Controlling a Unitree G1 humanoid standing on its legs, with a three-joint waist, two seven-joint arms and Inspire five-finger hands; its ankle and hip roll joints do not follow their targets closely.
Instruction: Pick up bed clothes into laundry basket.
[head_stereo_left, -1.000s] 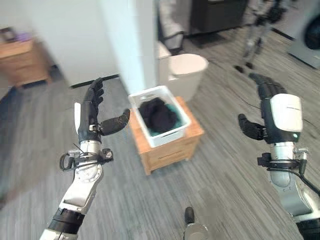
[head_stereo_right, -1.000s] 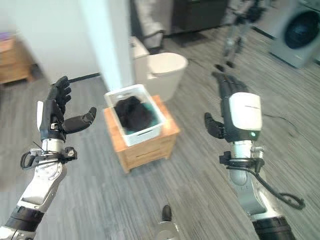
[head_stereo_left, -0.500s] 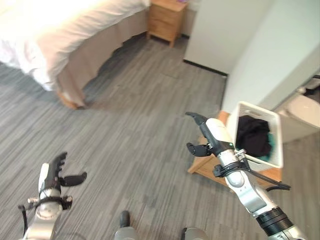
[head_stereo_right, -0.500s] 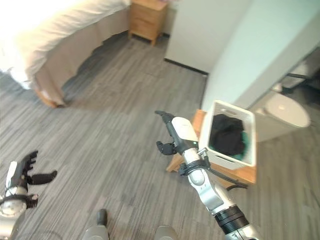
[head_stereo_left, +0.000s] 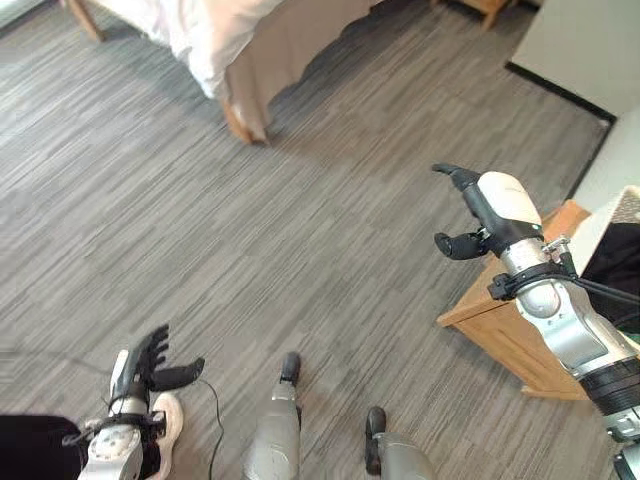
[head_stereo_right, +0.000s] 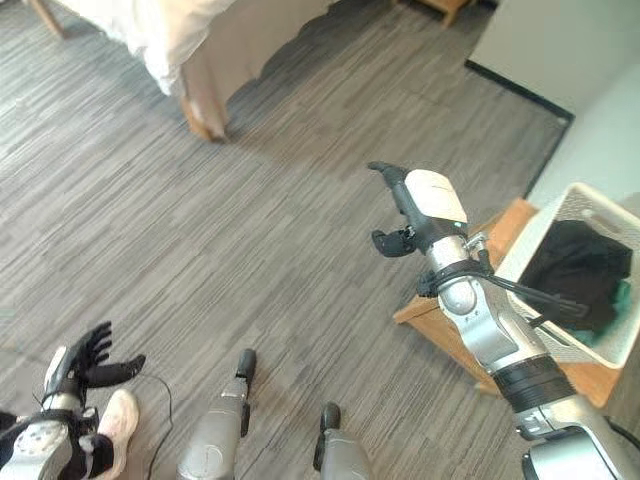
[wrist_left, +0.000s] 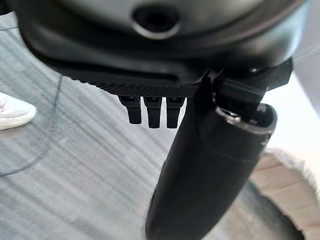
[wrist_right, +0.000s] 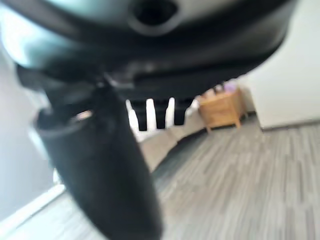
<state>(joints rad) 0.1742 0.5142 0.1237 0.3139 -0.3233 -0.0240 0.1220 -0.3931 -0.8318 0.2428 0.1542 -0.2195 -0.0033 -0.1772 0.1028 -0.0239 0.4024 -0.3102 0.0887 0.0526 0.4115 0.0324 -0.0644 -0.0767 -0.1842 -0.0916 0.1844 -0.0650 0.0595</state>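
Overhead, the right eye view shows the white laundry basket (head_stereo_right: 592, 290) with dark clothes (head_stereo_right: 578, 272) in it, on a small wooden cabinet (head_stereo_right: 480, 320) at the right, while the left eye view cuts most of the basket off. Both hands are empty with fingers straight and spread: the right hand (head_stereo_left: 487, 210) is raised over the grey plank floor (head_stereo_left: 250, 240) just beside the cabinet, and the left hand (head_stereo_left: 148, 367) is low at the lower left near a pale shoe (head_stereo_right: 118, 418). Well apart, at the top, stands the bed (head_stereo_left: 255, 45) with white bedding (head_stereo_left: 215, 35) hanging over its edge, and the right wrist view shows a wooden nightstand (wrist_right: 222, 107) past its fingers (wrist_right: 160, 114).
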